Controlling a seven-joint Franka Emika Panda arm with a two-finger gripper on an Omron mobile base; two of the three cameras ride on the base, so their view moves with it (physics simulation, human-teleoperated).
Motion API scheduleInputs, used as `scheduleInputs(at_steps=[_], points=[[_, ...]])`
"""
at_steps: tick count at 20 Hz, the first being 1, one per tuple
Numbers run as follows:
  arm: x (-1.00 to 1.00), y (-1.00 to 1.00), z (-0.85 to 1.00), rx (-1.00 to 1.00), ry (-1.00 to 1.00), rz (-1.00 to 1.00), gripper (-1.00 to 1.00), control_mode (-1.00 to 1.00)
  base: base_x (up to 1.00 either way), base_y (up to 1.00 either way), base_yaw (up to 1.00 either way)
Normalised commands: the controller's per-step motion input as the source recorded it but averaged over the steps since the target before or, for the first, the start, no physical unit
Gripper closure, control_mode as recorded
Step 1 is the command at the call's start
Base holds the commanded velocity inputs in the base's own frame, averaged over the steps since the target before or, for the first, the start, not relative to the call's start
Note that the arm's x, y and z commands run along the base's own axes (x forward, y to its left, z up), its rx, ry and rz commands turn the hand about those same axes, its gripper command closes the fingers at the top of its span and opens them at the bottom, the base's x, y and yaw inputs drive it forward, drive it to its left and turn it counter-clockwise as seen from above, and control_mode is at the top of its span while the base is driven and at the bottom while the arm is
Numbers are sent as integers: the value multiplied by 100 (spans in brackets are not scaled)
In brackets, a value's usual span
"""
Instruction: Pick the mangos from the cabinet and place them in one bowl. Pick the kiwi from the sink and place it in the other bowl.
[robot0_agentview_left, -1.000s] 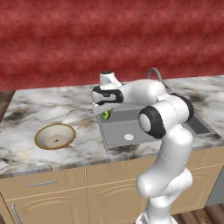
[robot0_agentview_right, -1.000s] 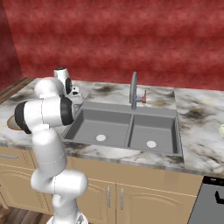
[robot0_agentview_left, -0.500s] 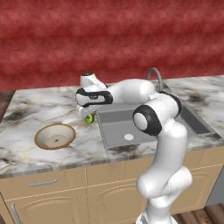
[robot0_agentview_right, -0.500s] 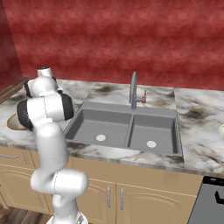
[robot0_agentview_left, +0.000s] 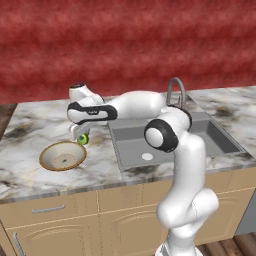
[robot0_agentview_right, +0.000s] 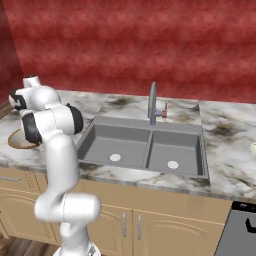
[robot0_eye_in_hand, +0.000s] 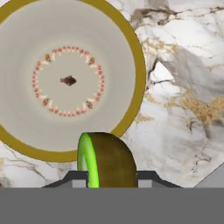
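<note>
Kiwi (robot0_agentview_left: 83, 138) clamped in tool (robot0_agentview_left: 80, 137) over marble counter (robot0_agentview_left: 30, 130), beside brown-rimmed bowl (robot0_agentview_left: 46, 155); red wall (robot0_agentview_left: 125, 45) behind.

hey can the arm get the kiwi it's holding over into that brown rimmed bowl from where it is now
Probably yes. The tool is shut on the kiwi just beside the bowl, above the counter, and nothing stands between them; in the hand view the kiwi already overlaps the bowl's rim.

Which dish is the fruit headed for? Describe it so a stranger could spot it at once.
Start at the grey double sink set in the marble counter and look along the counter to the side where the gripper holds the kiwi. Just beyond it sits the shallow bowl. Its tan-brown rim and pale inside with a ring of small reddish marks set it apart.
</note>
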Motion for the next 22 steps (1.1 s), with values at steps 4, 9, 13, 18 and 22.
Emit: scheduleInputs(at_steps=[4, 9, 13, 18, 22], points=[[-27, 59, -4, 0, -1, 6, 100, -100, 0, 0, 0], [15, 40, -29, -3, -14, 0, 100, -100, 0, 0, 0], [-1, 60, -37, -9, -7, 0, 100, -100, 0, 0, 0], [7, 26, -38, -4, 0, 0, 100, -100, 0, 0, 0], [0, 0, -38, 0, 3, -3, 100, -100, 0, 0, 0]])
